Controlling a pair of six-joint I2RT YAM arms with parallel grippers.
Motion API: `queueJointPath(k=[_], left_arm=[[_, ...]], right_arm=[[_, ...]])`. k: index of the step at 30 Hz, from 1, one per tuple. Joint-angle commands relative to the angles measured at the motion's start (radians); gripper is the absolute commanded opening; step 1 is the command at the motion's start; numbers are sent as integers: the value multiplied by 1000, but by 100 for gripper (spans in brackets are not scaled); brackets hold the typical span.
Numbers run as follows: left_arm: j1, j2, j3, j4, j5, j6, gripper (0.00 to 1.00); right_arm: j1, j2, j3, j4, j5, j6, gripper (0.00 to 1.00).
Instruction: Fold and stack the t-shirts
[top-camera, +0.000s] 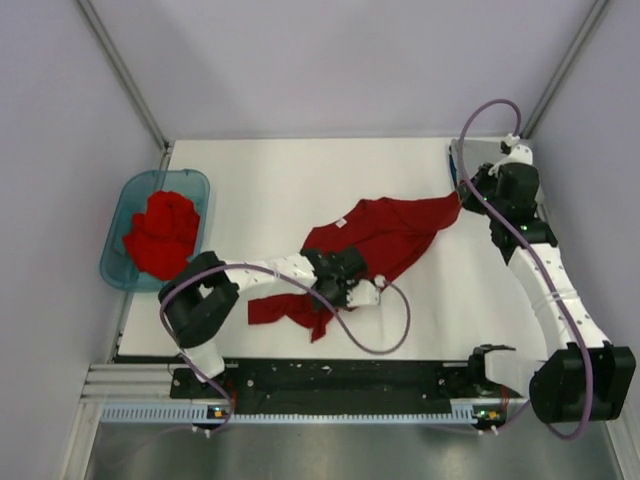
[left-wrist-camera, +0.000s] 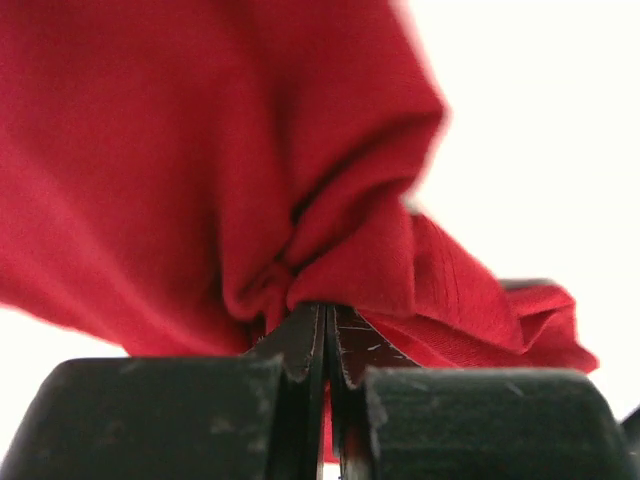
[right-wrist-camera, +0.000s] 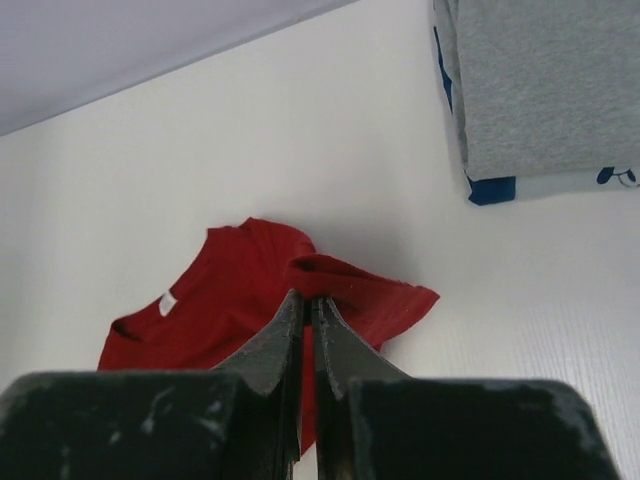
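A red t-shirt (top-camera: 390, 235) lies crumpled mid-table with its white neck tag (top-camera: 342, 222) facing up. My left gripper (top-camera: 365, 293) is shut on a bunched fold at its near edge; in the left wrist view the red cloth (left-wrist-camera: 200, 150) wells up from the closed tips (left-wrist-camera: 325, 312). My right gripper (top-camera: 462, 192) is shut on the shirt's far right corner, which shows in the right wrist view (right-wrist-camera: 350, 285) at the tips (right-wrist-camera: 307, 300). A folded grey shirt (right-wrist-camera: 540, 80) lies at the back right. More red shirts (top-camera: 160, 235) are heaped in the tub.
The translucent teal tub (top-camera: 118, 205) sits at the table's left edge. The grey shirt rests on a blue-and-white folded cloth (right-wrist-camera: 490, 188), mostly hidden behind the right arm in the top view. Pale walls close in the back and both sides.
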Motion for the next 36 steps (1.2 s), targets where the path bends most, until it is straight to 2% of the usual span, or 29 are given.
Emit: queueJointPath(k=[1,7,12,18,21,24,27,31,36], left_arm=[[214,-124,121,-12,-110,-24,0],[398,-389,440,-184,-116,0,0],[570,-484,695,-244,-217,-1,0],[666,-518,828,-259,-293,36,0],[706,-515,836,-230,-324,51,0],[746,-489,787,-137,-387,71,0],[795,-419,717,-37,-346,60,0],[795,-209,644,34,-294,0,0],[795,118,738,94,-338,-38,0]], right_arm=[[-15,-102,117,-38,2,-59,0],[-21,-162,353,-198,-95,-120,0],[-21,-224,491,-315,-70,-146,0],[-21,-330,490,-387,-89,-164,0],[-23,-336,480,-452,-179,-175,0],[-21,-319,427,-479,-320,-140,0],[-21,-287,301,-473,-377,-114,0],[-21,-239,90,-353,-398,-42,0],[-21,-132,-163,-164,-337,26,0]])
